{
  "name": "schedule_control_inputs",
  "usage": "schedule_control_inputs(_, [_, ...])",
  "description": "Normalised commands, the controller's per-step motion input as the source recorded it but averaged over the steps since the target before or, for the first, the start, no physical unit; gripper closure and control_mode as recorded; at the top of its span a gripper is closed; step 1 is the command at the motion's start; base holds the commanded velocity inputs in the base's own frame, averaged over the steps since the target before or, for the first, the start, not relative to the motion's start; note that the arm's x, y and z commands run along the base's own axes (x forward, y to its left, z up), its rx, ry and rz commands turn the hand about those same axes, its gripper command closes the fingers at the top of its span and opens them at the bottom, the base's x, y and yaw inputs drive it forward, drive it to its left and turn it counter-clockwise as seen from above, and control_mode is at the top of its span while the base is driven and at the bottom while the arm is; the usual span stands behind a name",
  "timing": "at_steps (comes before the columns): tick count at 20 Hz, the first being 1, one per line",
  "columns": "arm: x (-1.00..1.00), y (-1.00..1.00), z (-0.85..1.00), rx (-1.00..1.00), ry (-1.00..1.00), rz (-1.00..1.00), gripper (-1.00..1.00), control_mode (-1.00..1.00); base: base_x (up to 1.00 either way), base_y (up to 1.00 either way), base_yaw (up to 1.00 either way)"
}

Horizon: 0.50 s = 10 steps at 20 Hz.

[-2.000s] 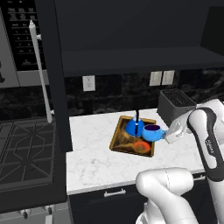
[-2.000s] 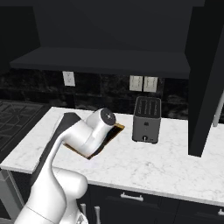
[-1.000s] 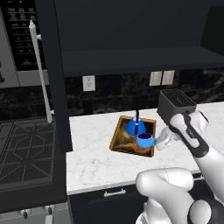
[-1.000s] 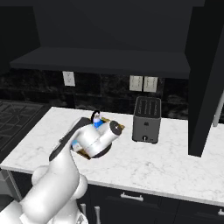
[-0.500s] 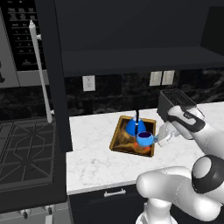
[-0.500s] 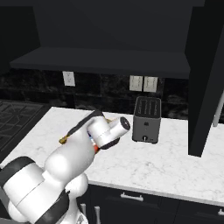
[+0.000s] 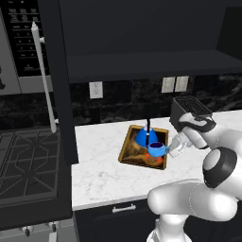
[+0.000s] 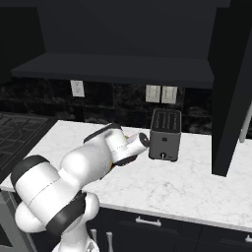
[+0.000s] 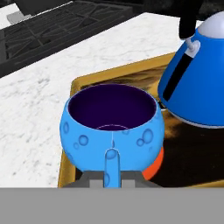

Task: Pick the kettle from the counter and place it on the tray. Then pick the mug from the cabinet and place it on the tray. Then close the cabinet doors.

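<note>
The blue mug (image 9: 111, 124), dark purple inside, is over the front right part of the golden-brown tray (image 9: 87, 81). My gripper (image 9: 113, 179) is shut on the mug's handle. Whether the mug's base touches the tray is hidden. The cone-shaped blue kettle (image 9: 197, 83) stands upright on the tray just behind the mug. In the left base view the mug (image 7: 156, 150) sits in front of the kettle (image 7: 147, 137) on the tray (image 7: 126, 149), with the gripper (image 7: 166, 151) at its right. The cabinet door (image 7: 59, 80) stands open over the counter (image 7: 104, 175).
A dark toaster (image 7: 189, 111) stands right of the tray, close behind my wrist. It also appears mid-counter as the toaster (image 8: 165, 128). The other open cabinet door (image 8: 229, 88) hangs at the right. A stove (image 9: 57, 22) lies left of the counter.
The mug has come down slightly over the tray and then stayed nearly still. My elbow and forearm have swung round behind it. The grip has not changed.
</note>
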Motion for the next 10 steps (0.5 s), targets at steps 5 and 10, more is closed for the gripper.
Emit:
schedule_control_inputs(5, [0.02, 0.28, -0.39, -0.08, 0.00, -0.15, 1.00, -1.00, 0.00, 0.00, 0.00])
schedule_control_inputs(10, [0.10, 0.21, -0.33, -0.04, 0.00, -0.13, 1.00, -1.00, 0.00, 0.00, 0.00])
